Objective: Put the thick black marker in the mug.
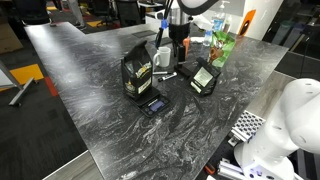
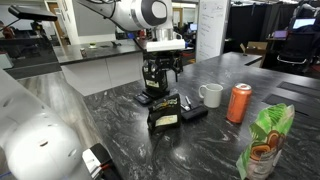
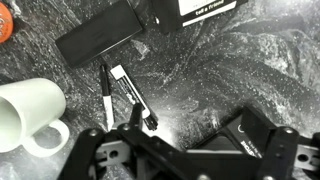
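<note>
In the wrist view the thick black marker (image 3: 132, 96), with a white label, lies on the dark marbled table beside a thinner black pen (image 3: 105, 92). The white mug (image 3: 25, 115) stands just left of them with its handle toward the camera. It also shows in both exterior views (image 1: 163, 57) (image 2: 211, 95). My gripper (image 3: 188, 152) is open and empty. It hovers above the table with its left finger close to the marker's near end. It shows in both exterior views (image 1: 170, 48) (image 2: 163, 66). The marker is small but visible in the exterior views.
A flat black device (image 3: 100, 35) lies beyond the pens. A black pouch with a yellow label (image 2: 164, 112) stands nearby, and another black package (image 3: 250, 135) is under my right finger. An orange can (image 2: 239, 103) and a green bag (image 2: 265, 145) stand past the mug.
</note>
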Robot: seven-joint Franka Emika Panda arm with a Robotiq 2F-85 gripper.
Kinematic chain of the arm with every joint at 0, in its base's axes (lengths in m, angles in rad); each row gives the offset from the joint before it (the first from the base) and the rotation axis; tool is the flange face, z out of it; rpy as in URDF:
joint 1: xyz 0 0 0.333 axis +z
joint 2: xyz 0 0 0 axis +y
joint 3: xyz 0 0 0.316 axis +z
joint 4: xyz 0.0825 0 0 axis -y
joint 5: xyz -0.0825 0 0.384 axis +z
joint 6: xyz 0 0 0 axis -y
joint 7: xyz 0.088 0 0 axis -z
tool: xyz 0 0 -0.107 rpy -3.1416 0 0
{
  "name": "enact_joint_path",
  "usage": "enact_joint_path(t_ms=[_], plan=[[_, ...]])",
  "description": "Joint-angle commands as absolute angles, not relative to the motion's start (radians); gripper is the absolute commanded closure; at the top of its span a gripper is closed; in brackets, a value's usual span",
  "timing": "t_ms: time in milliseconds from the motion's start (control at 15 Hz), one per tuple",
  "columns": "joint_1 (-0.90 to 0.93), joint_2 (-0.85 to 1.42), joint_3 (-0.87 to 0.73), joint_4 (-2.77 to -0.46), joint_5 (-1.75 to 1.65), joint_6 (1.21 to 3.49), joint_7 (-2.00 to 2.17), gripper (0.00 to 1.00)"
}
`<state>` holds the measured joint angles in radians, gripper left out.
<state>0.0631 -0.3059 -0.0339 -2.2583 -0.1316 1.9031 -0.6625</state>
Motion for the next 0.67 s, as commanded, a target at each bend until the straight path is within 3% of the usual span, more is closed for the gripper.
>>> enact_joint_path(t_ms=[0, 600], plan=[[0.084, -0.298, -0.062, -2.320, -0.138, 1.956, -0.857, 0.00], [0.074, -0.161, -0.012, -2.246, -0.354, 1.840, -1.092, 0.00]])
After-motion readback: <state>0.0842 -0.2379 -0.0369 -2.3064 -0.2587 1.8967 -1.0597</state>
